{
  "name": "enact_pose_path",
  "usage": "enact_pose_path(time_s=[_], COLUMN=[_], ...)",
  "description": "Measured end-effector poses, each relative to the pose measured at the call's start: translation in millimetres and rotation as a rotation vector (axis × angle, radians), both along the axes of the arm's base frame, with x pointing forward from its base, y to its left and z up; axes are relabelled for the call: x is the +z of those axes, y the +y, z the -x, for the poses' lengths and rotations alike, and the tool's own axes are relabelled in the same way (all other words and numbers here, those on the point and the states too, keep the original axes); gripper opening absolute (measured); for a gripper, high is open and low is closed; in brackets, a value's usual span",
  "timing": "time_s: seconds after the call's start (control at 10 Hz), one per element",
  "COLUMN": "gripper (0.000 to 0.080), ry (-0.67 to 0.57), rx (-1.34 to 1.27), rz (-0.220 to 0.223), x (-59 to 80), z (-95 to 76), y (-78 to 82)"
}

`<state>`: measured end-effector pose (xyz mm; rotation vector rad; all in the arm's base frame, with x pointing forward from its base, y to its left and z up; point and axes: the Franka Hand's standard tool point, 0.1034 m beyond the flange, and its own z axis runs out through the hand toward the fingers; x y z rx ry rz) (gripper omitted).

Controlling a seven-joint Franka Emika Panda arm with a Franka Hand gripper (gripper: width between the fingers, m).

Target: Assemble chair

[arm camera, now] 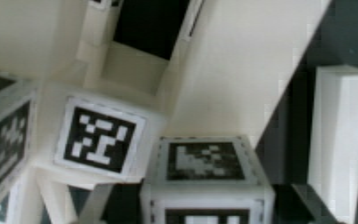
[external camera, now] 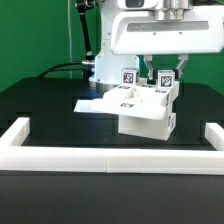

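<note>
One partly built white chair assembly (external camera: pixel 147 110) stands near the middle of the black tabletop (external camera: pixel 40 105). The gripper (external camera: pixel 160 68) sits directly above it; the jaws most likely grip a part of it. A white rail (external camera: pixel 110 160) borders the near edge.

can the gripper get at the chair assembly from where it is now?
Probably yes: the gripper hangs right over the white chair assembly, fingers straddling its tagged upper parts, most likely with a part between them. It has most likely closed on that part.

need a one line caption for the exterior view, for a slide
Panda gripper poised over a white tagged chair assembly on the black table, with a white rail along the front.
</note>
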<state>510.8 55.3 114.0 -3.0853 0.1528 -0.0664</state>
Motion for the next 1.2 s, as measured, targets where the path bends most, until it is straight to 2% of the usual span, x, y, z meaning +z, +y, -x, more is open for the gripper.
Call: enact_pose_path(time_s=[1.2], gripper=[0.0288], ry=[0.027], rx=[-0.763], rz=[-0.049], x=[0.2], z=[-2.4], y=[3.8])
